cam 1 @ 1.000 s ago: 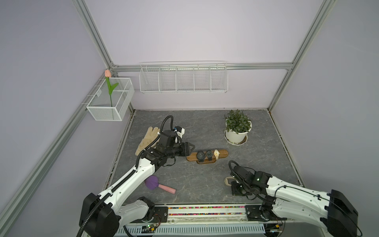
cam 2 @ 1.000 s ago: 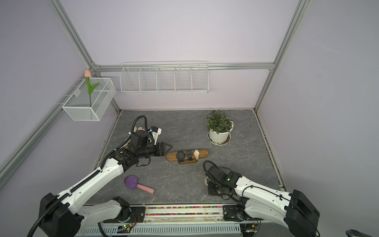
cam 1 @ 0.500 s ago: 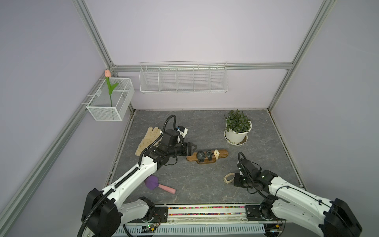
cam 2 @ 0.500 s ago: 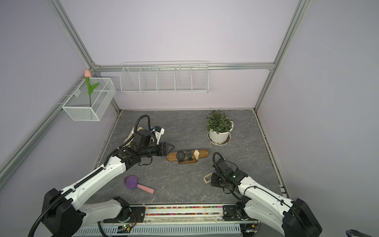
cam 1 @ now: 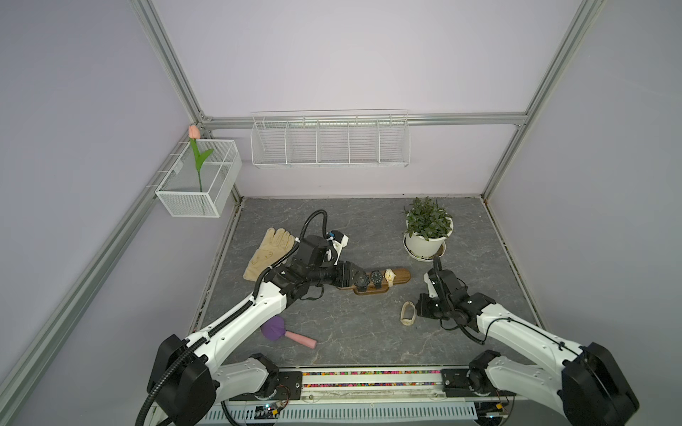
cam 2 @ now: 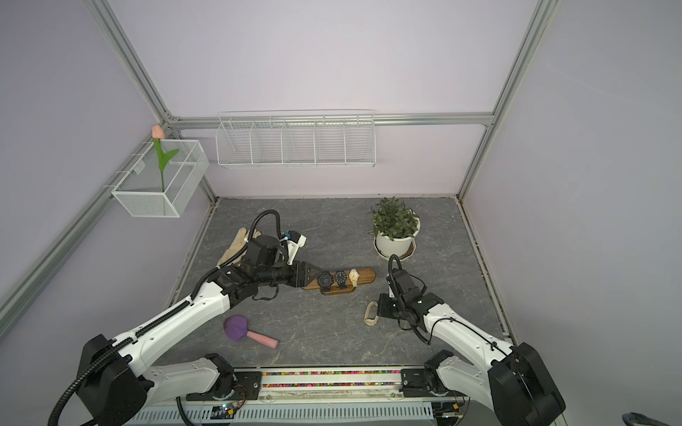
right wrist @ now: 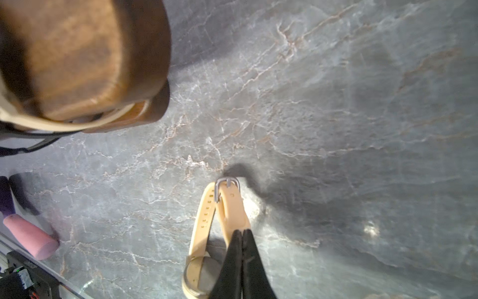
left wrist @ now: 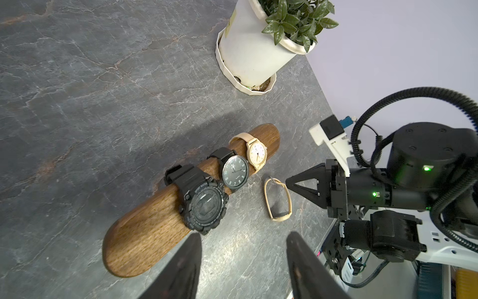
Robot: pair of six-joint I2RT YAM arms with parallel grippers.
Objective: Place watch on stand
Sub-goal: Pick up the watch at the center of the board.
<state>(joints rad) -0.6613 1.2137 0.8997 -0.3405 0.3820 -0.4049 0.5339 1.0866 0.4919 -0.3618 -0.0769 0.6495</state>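
The grey table (cam 1: 332, 221) is carrying the stand (cam 1: 401, 274) near centre, with three watches (left wrist: 234, 172) sitting across its bar. The left gripper (left wrist: 241, 236) is hovering at the stand's 9 o'clock end, fingers apart, gripping nothing. The right gripper (right wrist: 242, 231) is clamping the beige strap. The watch (cam 1: 407, 313) is sitting at the stand's 5 o'clock, apart from it; table contact cannot be told.

Blurred, edge-cut stand (right wrist: 77, 51)

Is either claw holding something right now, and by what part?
The right claw pinches the loose beige watch by its strap; the left claw is open, holding nothing.
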